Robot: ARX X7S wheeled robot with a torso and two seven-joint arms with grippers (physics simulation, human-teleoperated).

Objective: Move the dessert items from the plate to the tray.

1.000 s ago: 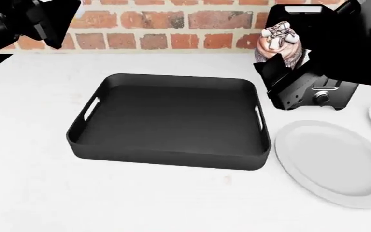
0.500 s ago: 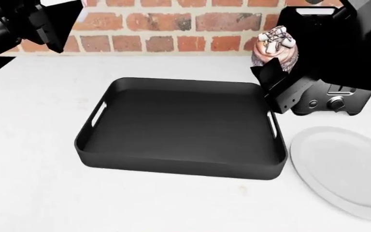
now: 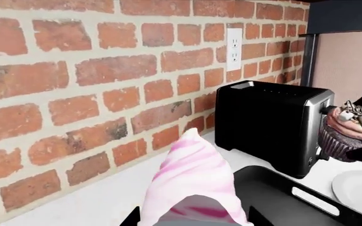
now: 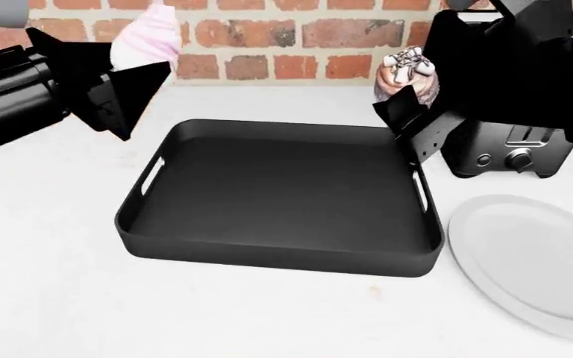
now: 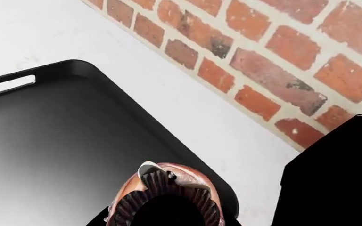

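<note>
Desserts held near the tray's far corners, before lowering

Cupcake [image 4: 406,74] is gripped in the right hand [image 4: 413,112] over the far right corner of the empty tray [image 4: 277,257]. Ice cream [image 4: 149,37] is gripped in the left hand [image 4: 117,86], beside the tray's far left corner. Carrying is judged under way; next, each would be brought over the tray floor, lowered, released.

A chocolate cupcake [image 5: 166,202] is seen from below, its dark pleated wrapper and pinkish-brown frosting held over a rounded corner of the black tray [image 5: 55,136]. One handle slot [image 5: 6,86] is visible in the tray's rim. A white counter [image 5: 187,108], brick wall [image 5: 275,52] and black appliance [image 5: 335,179] are shown beyond.
</note>
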